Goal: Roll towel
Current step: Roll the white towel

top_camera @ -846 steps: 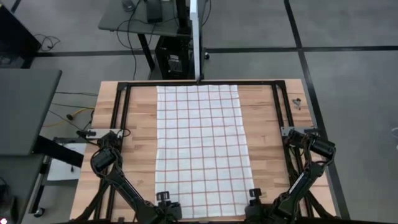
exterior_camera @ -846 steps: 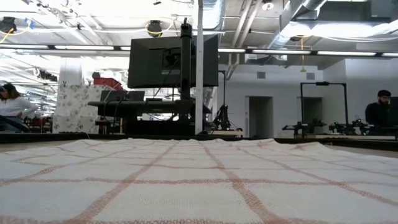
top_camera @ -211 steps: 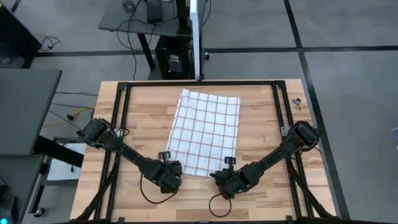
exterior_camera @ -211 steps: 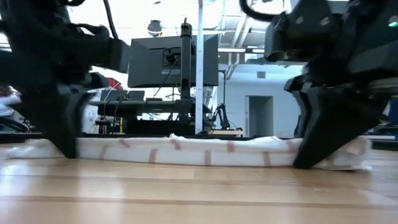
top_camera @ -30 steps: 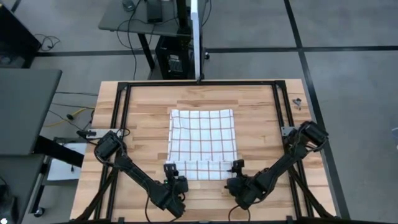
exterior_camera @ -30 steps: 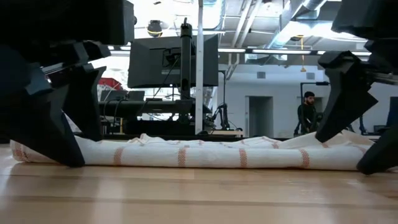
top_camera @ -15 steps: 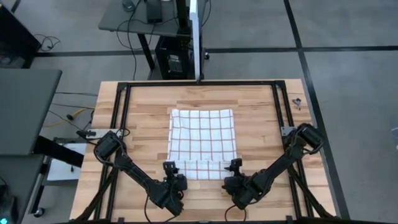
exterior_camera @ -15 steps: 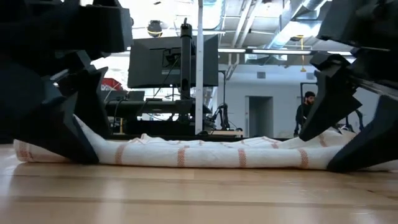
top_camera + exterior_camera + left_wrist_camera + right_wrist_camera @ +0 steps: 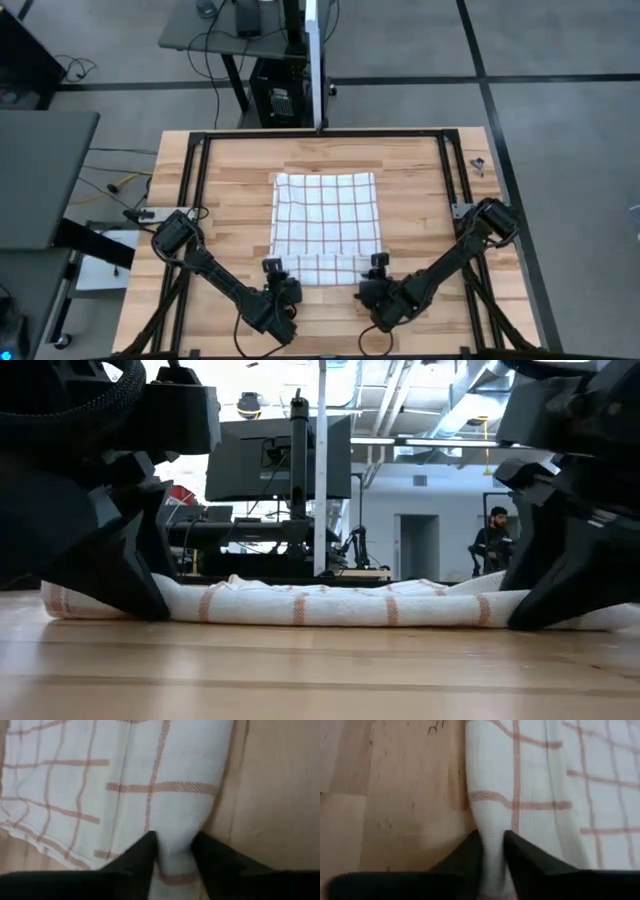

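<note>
1. Lying on the wooden table (image 9: pixel 420 190), the white towel (image 9: pixel 326 215) with red checks sits near the middle – its flat part reaches toward 12 o'clock and its rolled edge (image 9: pixel 322 268) runs across at 6 o'clock

2. Seen from table height, the roll (image 9: pixel 330 605) is a low, lumpy tube stretching between both grippers

3. The left gripper (image 9: pixel 273 267) is at the 9 o'clock end of the roll; the left wrist view shows its two dark fingers (image 9: pixel 135 862) pinching a fold of the cloth (image 9: pixel 175 855) between them

4. The right gripper (image 9: pixel 377 264) is at the 3 o'clock end – its fingers (image 9: pixel 465 852) are squeezed onto a narrow ridge of towel (image 9: pixel 492 847) in the same way

5. A black frame (image 9: pixel 320 133) borders the table, and a monitor on a stand (image 9: pixel 278 460) stands behind it

6. A person (image 9: pixel 492 545) stands far off in the room
</note>
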`<act>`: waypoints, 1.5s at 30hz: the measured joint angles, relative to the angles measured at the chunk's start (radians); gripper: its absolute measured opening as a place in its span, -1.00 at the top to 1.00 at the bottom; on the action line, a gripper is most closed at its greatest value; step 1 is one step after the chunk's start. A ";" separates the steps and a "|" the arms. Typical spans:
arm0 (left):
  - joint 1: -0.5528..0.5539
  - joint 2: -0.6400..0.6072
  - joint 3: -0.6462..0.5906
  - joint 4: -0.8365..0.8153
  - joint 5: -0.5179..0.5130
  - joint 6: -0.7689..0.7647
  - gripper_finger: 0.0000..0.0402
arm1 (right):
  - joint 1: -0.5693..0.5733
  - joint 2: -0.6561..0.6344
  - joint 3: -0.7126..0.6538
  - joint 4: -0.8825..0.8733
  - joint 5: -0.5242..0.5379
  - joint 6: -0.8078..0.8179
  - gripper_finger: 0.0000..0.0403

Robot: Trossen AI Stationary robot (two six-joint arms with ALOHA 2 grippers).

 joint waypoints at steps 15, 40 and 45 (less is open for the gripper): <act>-0.003 -0.163 -0.001 0.104 0.432 -0.024 1.00 | -0.008 -0.165 -0.005 0.053 -0.387 0.176 0.99; 0.187 -0.419 -0.305 0.404 0.754 0.137 1.00 | -0.262 -0.260 -0.004 -0.020 -0.808 0.024 1.00; 0.192 -0.405 -0.306 0.393 0.743 0.163 1.00 | -0.326 -0.260 -0.004 -0.043 -0.831 -0.031 1.00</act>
